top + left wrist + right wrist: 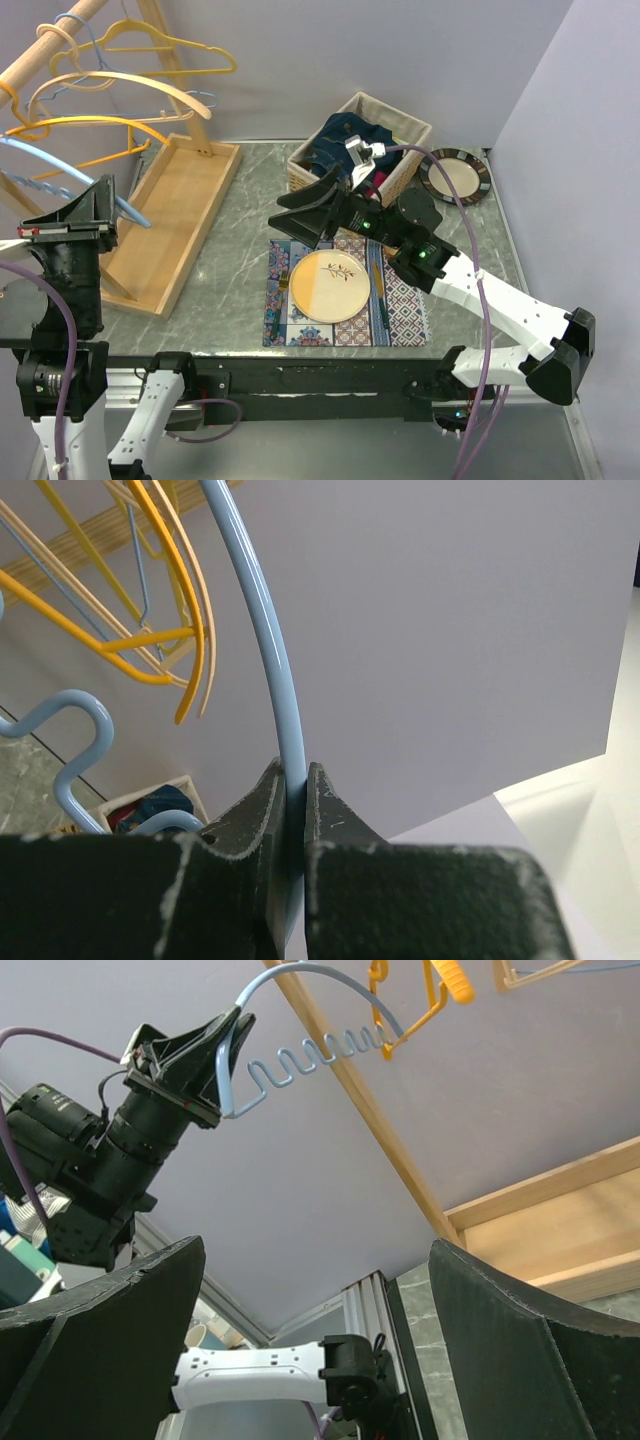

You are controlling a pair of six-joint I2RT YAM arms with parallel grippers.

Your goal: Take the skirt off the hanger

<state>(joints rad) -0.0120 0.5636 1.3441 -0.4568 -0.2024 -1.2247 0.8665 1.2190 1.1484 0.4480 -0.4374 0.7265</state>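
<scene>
Left jaws: closed narrow on the light-blue wire hanger [268,630], with its rod pinched between the pads. Right jaws: spread wide and holding nothing, poised above the patterned placemat [300,328] at the middle of the counter.

Finding one. You will see no cloth on the hanger in any view. From the left jaws its rod arcs up and away to the round wooden rail [355,1090] of the clothes rack. The wavy stretch of wire lies between the bend and the rail. The hanger's long axis therefore runs from your left jaws toward the rail, slanting upward, with the free end in the grip.

Finding two. A heap of dark blue cloth [340,128] lies inside the woven basket [395,110] at the far side of the counter. I judge this to be the skirt, though it is too crumpled to confirm. No long axis can be read from it, nor any direction in which it points.

Governing relation. The basket sits just beyond the right jaws, toward the far right. Those jaws face the opposite way, leftward at the hanger. Your right arm is much the nearer to the cloth. The left jaws are well apart from it, across the wooden rack tray [170,215].
</scene>
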